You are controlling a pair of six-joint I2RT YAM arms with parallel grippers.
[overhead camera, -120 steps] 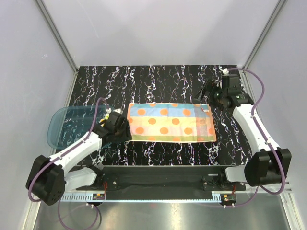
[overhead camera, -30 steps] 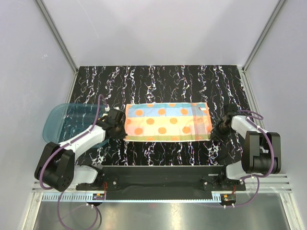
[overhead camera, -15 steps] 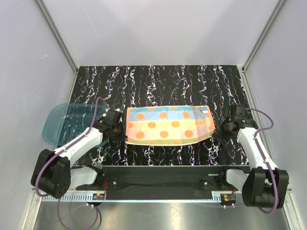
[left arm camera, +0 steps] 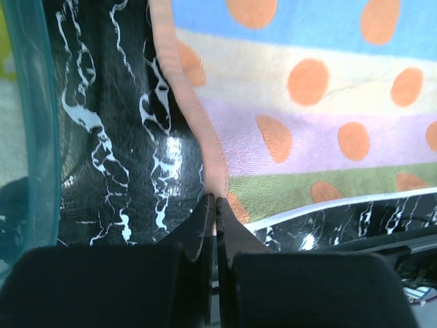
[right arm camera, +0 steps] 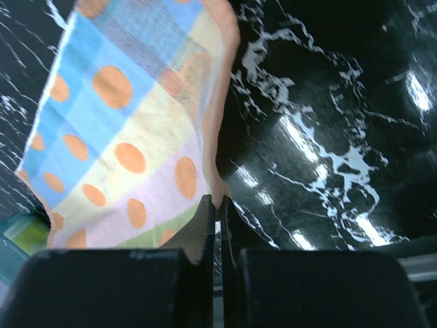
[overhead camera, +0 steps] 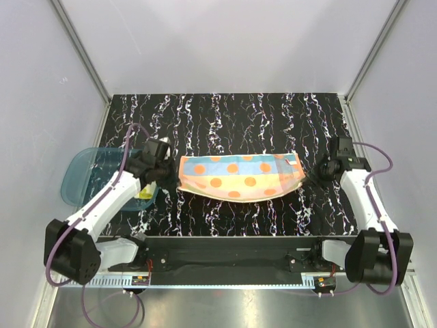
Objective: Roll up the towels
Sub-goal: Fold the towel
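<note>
The spotted towel (overhead camera: 239,176) sags over the worktop's (overhead camera: 239,123) middle, with the left end effector (left arm camera: 213,205) and right end effector (right arm camera: 217,203) each pinching a side hem. The bites are thin, so pulling apart could slip a corner free.

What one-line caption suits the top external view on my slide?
Left gripper and right gripper pinch opposite ends of the striped, orange-dotted towel above the black marbled table.

We only catch a sliver of the yellow towel (overhead camera: 145,194) from above — the left arm (overhead camera: 113,195) covers the rest inside the tray (overhead camera: 85,174). On the left wrist view the orange-dotted towel (left arm camera: 328,102) runs off the top and right edges, its pinched hem lost between the left gripper (left arm camera: 216,205) jaws.
</note>
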